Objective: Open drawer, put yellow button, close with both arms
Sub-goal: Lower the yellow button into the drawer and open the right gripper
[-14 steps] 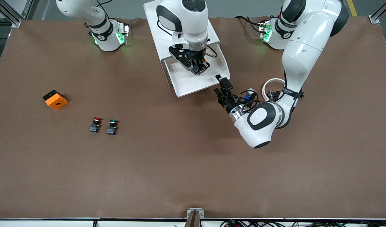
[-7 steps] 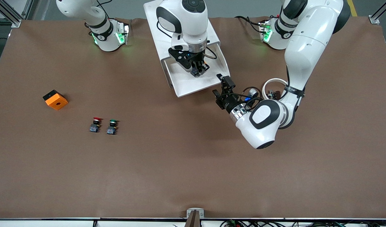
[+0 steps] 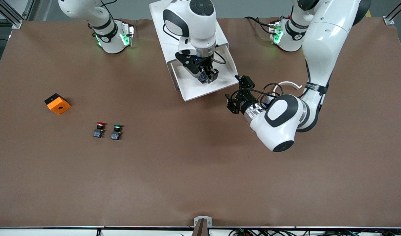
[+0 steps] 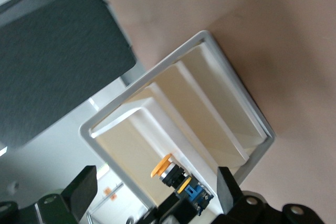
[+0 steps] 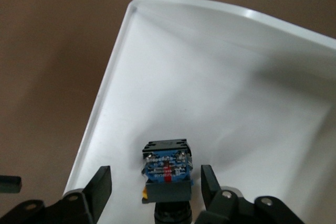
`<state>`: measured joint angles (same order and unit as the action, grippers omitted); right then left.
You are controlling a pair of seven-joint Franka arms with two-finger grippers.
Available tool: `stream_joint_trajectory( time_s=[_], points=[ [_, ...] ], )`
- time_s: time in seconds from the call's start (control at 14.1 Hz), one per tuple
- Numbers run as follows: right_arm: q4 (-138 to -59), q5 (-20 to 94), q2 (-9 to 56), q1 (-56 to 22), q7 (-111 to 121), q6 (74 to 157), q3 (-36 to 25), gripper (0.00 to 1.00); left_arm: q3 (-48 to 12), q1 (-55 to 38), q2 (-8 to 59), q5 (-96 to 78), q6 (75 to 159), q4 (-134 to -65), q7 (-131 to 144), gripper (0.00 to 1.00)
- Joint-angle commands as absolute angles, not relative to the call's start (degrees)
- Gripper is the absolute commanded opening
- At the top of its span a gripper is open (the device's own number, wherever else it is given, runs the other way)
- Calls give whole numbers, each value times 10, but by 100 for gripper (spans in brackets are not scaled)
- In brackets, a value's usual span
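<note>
While over drawer (image 3: 190, 88): right gripper (image 3: 207, 76) down.

The bench (image 3: 187, 170) wears a matt brown cover, cloth-like or papery, with faint creases. The drawer (image 5: 173, 103) looks like smooth white plastic with a soft sheen; the cabinet (image 3: 161, 26) around it has the same finish. The yellow button (image 4: 178, 174) has a glossy plastic cap over a black and blue plastic body. Both arms have glossy white shells with black bands. The left end effector (image 3: 238, 95) and the right end effector (image 3: 207, 76) are matt black. The orange block (image 3: 57, 103) looks like matt plastic.
</note>
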<state>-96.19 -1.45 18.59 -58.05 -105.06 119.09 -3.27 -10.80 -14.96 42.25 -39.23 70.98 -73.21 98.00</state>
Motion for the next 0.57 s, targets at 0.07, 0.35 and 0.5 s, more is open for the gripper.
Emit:
stream_joint_trajectory(
  time_s=[0.07,0.35,0.5],
  points=[
    [-909,-19,185,-541,-984,1126,-31,100,-102,-156,384,-330,756,-732,861,100],
    [-857,17,152,-464,-822,1001,-31,100,-110,-159,360,-293,799,-730,742,100],
    [-857,35,122,-411,-726,968,-31,100,-105,-158,352,-293,814,-716,682,100]
  ],
)
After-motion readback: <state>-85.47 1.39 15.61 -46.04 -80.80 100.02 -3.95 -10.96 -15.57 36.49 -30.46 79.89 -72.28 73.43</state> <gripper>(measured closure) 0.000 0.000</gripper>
